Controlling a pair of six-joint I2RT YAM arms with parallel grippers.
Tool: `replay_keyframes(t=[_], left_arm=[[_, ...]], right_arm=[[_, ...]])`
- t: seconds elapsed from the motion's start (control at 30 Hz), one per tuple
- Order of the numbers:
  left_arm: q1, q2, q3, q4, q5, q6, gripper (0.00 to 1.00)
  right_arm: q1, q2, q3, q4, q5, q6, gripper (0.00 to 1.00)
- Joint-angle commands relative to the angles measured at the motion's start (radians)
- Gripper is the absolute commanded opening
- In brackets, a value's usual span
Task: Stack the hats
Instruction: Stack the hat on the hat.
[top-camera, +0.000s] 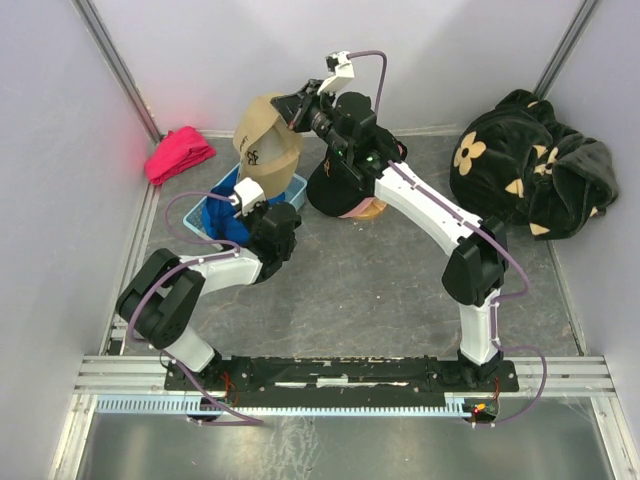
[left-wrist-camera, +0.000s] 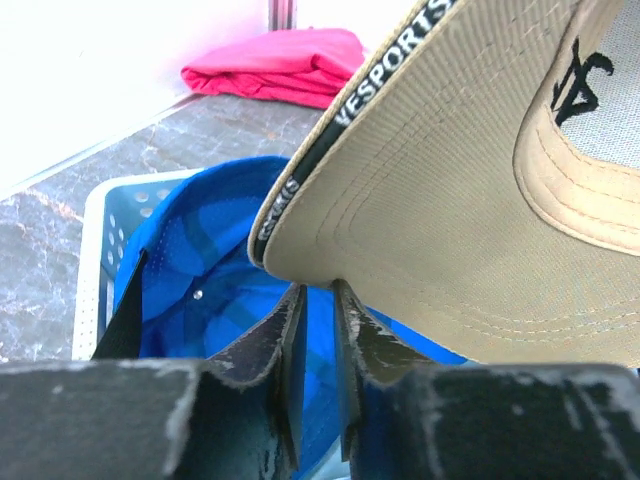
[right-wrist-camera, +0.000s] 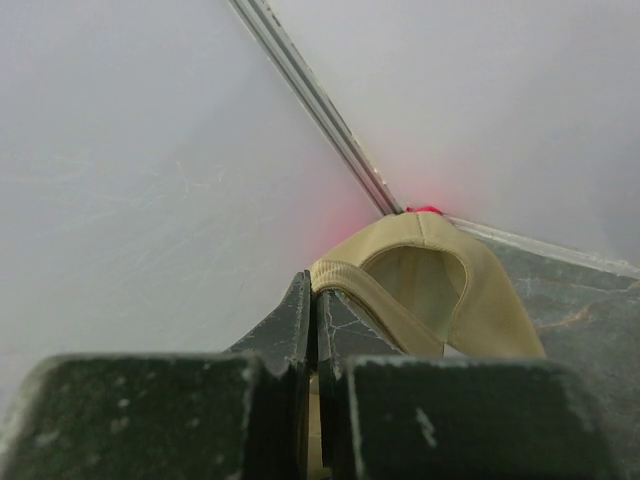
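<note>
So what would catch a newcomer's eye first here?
The tan cap, held aloft by the right fingers at back left, above the blue cap in its basket, with the left fingers at its brim. Next, the black flowered plush heaped at back right.

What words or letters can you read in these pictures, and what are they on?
"VESPORTS": white letters on the black band along the brim edge of the tan cap.
More white letters lower on that band: too slanted and blurred to read.
Black stitched mark on its front: shape unclear, not readable.
</note>
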Motion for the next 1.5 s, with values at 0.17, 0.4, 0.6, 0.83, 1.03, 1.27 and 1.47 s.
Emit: replay_keyframes(t=[0.17, 0.4, 0.6, 0.83, 1.03, 1.27, 1.47], left_arm=[[0.005, 0.003, 0.007, 0.544, 0.004, 0.453, 0.15], [0.005, 0.103, 0.080, 0.869, 0.031, 0.767, 0.14], [0.005, 0.229, 0.219, 1.118, 0.072, 1.056, 0.14], [0.017, 0.298, 0.307, 1.162, 0.096, 1.147, 0.14], [0.015, 0.307, 0.259, 1.157, 0.124, 1.070, 0.17], [0.012, 0.253, 0.152, 1.155, 0.171, 0.939, 0.19], [0.007, 0.234, 0.132, 1.138, 0.169, 0.906, 0.20]], right_arm=[[-0.104, -0.065, 0.033, 0.075, -0.138, 0.113, 0.01], [-0.212, -0.052, -0.005, 0.186, -0.220, 0.225, 0.01], [-0.293, 0.004, 0.016, 0.265, -0.291, 0.332, 0.02], [-0.342, 0.132, 0.132, 0.321, -0.385, 0.458, 0.02], [-0.362, 0.154, 0.122, 0.378, -0.420, 0.519, 0.02], [-0.401, 0.097, -0.036, 0.526, -0.445, 0.604, 0.02], [-0.430, 0.021, -0.212, 0.626, -0.452, 0.644, 0.02]])
